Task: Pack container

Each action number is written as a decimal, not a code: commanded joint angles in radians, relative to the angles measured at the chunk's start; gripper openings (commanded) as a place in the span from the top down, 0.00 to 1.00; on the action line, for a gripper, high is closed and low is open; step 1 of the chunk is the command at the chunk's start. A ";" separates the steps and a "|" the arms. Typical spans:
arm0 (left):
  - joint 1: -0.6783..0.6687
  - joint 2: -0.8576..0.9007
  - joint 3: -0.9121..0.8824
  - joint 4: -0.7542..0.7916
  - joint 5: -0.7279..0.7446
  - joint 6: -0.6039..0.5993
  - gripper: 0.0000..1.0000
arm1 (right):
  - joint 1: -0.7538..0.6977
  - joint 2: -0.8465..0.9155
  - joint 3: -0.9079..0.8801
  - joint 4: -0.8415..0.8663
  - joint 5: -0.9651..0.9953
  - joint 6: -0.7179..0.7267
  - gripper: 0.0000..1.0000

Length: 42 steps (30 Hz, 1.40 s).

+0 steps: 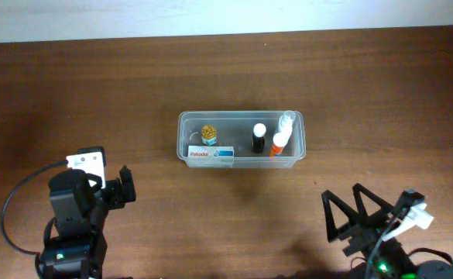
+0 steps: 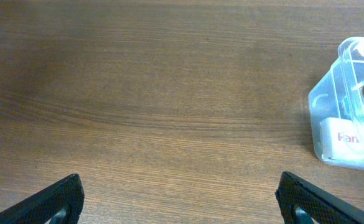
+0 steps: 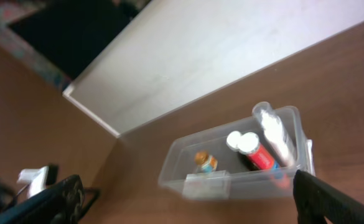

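Sitting centred on the counter (image 1: 71,93), the container (image 1: 234,114) is looking light, thin-walled, slick; pinching its rim seems safest. Left end effector (image 2: 180,202) and right end effector (image 1: 348,213) are hanging open, empty.

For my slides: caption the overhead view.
Clear container holding box, jar and bottles on a wooden table; left gripper and right gripper open, clear of it.
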 commanded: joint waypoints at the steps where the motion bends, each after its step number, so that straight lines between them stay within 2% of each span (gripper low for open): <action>1: -0.002 0.001 -0.001 0.002 -0.007 0.019 0.01 | -0.034 -0.091 -0.135 0.113 0.014 -0.011 0.01; 3: -0.002 0.001 -0.001 0.002 -0.007 0.019 0.01 | -0.051 -0.081 -0.215 0.245 0.013 -0.028 0.02; 8: -0.002 0.001 -0.001 0.002 -0.007 0.019 0.01 | -0.089 -0.090 -0.390 0.572 -0.017 -0.172 0.02; 12: -0.002 0.001 -0.001 0.002 -0.007 0.019 0.01 | -0.114 -0.090 -0.469 0.689 -0.016 -0.324 0.02; 21: -0.002 0.001 -0.001 0.002 -0.007 0.019 0.01 | -0.239 -0.090 -0.516 0.681 -0.021 -0.574 0.02; 27: -0.002 0.001 -0.001 0.002 -0.007 0.019 0.01 | -0.311 -0.090 -0.562 0.678 -0.151 -0.798 0.01; 33: -0.002 0.000 -0.001 0.002 -0.007 0.019 0.01 | -0.352 -0.090 -0.631 0.679 -0.151 -0.795 0.02; 39: -0.002 0.001 -0.001 0.002 -0.007 0.019 0.00 | -0.415 -0.090 -0.631 0.566 -0.150 -0.793 0.01; 42: -0.002 0.001 -0.001 0.002 -0.007 0.019 0.01 | -0.454 -0.090 -0.631 0.568 -0.147 -0.793 0.02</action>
